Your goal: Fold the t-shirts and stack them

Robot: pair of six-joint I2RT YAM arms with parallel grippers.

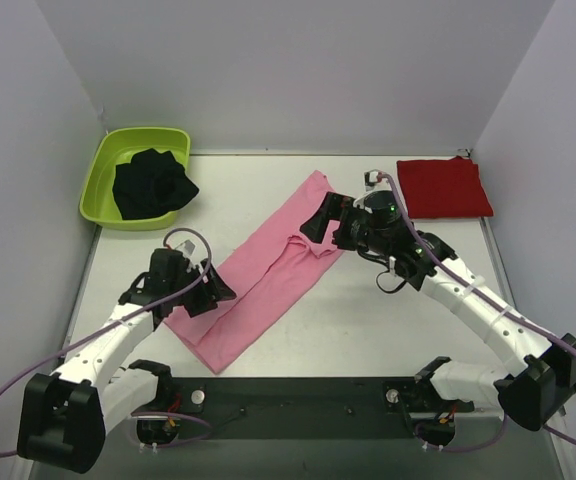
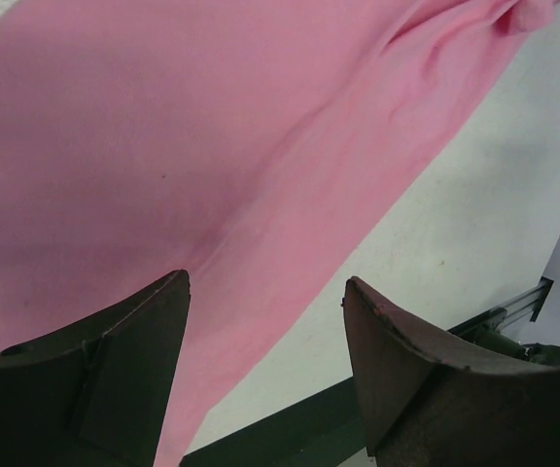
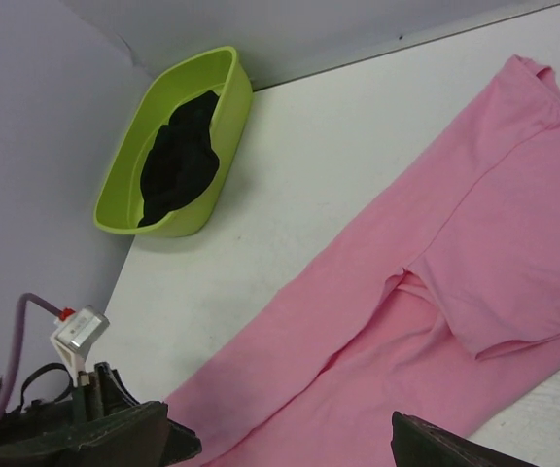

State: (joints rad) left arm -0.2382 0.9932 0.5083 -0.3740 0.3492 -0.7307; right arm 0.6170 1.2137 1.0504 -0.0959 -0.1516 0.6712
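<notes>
The light pink t-shirt (image 1: 268, 270) lies in a long diagonal strip across the middle of the table, folded lengthwise, with one sleeve flap turned over near its far end. My left gripper (image 1: 214, 292) hovers over the shirt's near left part; in the left wrist view it (image 2: 265, 282) is open, with pink cloth (image 2: 212, 146) below and nothing between the fingers. My right gripper (image 1: 318, 220) hangs over the shirt's far end, and it (image 3: 295, 440) stands wide open above the pink cloth (image 3: 436, 321). The deep red t-shirt (image 1: 445, 187) lies folded flat at the back right.
A lime green tub (image 1: 90, 190) holding a black cloth (image 1: 151, 183) stands at the back left corner; the right wrist view shows the tub (image 3: 231, 107) too. White walls close in the table on three sides. A dark rail (image 1: 298, 395) runs along the near edge.
</notes>
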